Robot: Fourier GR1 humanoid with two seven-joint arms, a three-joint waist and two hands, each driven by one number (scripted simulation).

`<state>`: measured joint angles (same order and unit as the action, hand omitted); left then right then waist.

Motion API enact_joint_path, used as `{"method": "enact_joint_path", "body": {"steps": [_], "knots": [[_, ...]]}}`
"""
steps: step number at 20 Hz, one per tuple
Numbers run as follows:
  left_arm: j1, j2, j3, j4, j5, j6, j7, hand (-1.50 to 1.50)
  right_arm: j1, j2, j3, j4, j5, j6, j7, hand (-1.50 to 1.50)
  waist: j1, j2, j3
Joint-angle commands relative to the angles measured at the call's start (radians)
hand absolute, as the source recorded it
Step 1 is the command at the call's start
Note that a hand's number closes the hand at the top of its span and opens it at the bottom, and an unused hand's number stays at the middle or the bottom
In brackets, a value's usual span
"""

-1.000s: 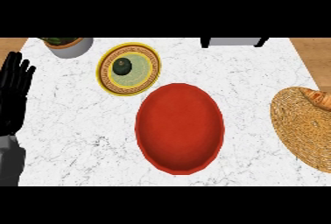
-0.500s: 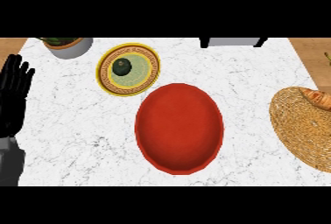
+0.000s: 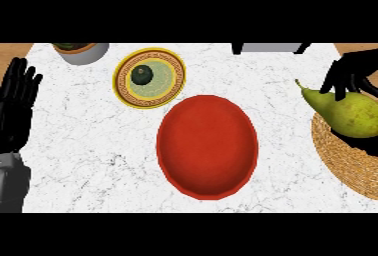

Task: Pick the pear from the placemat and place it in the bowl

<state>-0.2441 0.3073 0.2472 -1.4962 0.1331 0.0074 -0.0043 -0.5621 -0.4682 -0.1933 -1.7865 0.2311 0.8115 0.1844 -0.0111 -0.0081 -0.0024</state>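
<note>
Right hand (image 3: 353,70), frame right, fingers curled round pear (image 3: 347,114) over placemat (image 3: 345,167); left hand (image 3: 18,100), left edge, fingers straight.

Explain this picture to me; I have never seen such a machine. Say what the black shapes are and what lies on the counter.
This is a view from a humanoid robot's head, looking steeply down at a white marble counter. The black shapes are its hands. The left hand rests open at the left edge. The right hand, at the right, curls its fingers over a green pear above a woven placemat. In the middle lies a red bowl; behind it, a yellow plate carrying something dark and round.
</note>
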Motion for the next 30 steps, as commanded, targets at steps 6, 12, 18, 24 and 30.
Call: {"method": "enact_joint_path", "body": {"steps": [6,12,18,24,30], "knots": [[-0.001,0.009,0.007,-0.018,0.028,-0.034,0.028,0.00,-0.028,0.235,0.288,-0.044,0.141,-0.097,0.260,1.50,0.021,0.008,0.002],[0.023,0.022,0.029,-0.024,0.042,-0.058,0.001,0.00,0.080,0.281,0.446,0.049,0.422,-0.298,0.119,1.50,0.025,0.010,0.003],[0.018,0.004,0.000,-0.015,-0.004,-0.028,-0.009,0.00,0.093,0.414,0.468,0.289,0.514,-0.474,0.182,-1.50,0.030,0.012,0.003],[-0.012,-0.016,-0.003,-0.007,-0.001,-0.010,0.004,0.00,0.173,0.466,0.426,0.385,0.363,-0.579,0.023,-1.50,0.021,0.010,0.003],[-0.017,-0.021,-0.003,0.039,-0.016,-0.009,-0.037,0.00,0.108,0.468,0.350,0.423,0.235,-0.797,-0.079,-1.50,0.018,0.012,0.003]]}}
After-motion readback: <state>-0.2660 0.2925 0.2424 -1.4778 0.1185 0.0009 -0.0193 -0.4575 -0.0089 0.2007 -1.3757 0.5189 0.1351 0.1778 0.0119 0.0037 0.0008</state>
